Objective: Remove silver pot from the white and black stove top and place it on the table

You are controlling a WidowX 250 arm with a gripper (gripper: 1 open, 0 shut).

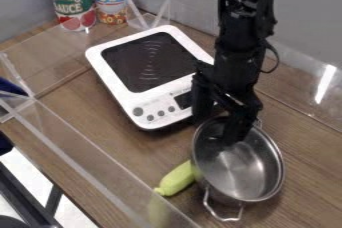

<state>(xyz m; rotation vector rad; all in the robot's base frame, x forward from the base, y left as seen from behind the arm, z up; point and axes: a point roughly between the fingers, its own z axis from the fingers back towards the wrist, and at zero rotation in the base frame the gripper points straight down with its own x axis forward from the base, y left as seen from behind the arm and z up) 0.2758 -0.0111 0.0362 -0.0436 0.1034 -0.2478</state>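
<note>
Silver pot [250, 177] sits on the bench [104, 185], at five o'clock of the stove top [152, 76]. Claw [235, 138] reaches into it, apparently wide open; grip on the rim cannot be confirmed. Recommended: retreat straight up, clearing rim and handles.

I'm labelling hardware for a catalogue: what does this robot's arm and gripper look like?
The arm is matte black with chunky, angular segments, and a thin dark cable loops out at one side. The gripper is black too; its fingers' detail is too dark to make out.
</note>
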